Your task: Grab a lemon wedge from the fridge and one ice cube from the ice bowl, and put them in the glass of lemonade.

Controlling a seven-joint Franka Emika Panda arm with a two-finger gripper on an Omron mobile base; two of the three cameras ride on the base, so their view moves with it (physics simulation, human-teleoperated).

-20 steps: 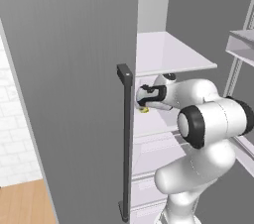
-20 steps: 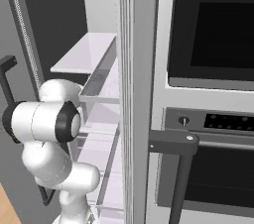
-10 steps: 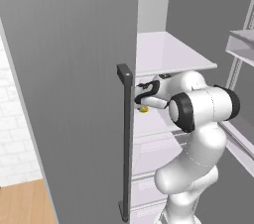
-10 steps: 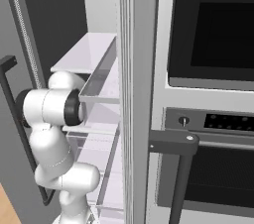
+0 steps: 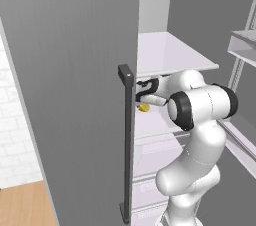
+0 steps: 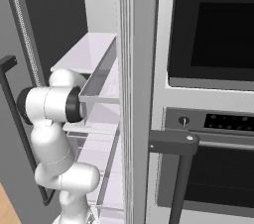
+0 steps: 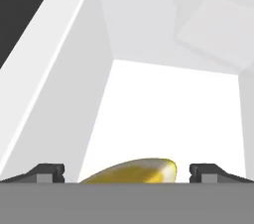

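Since 1 second ago the arm's elbow has swung left and up toward the fridge (image 5: 75,70) interior, and the gripper (image 5: 141,94) has stayed reaching in over the white shelf (image 5: 165,52) level below it, just above the lemon wedge (image 5: 144,107). Both base cameras hold the same framing, so the base has not driven.

From the left base view, the gripper sits just behind the dark bar handle (image 5: 127,140) of the open door, with the wedge lying on a shelf directly under it. In the hand view the 2 fingertips (image 7: 47,172) stand wide apart, 1 at each side, and the wedge (image 7: 136,172) lies between them, low in the picture, with gaps on both sides; nothing is gripped.

In the right base view the arm reaches into the fridge (image 6: 99,44), beside a black oven (image 6: 213,94) with the open right fridge door's dark handle (image 6: 173,141) in front of it.
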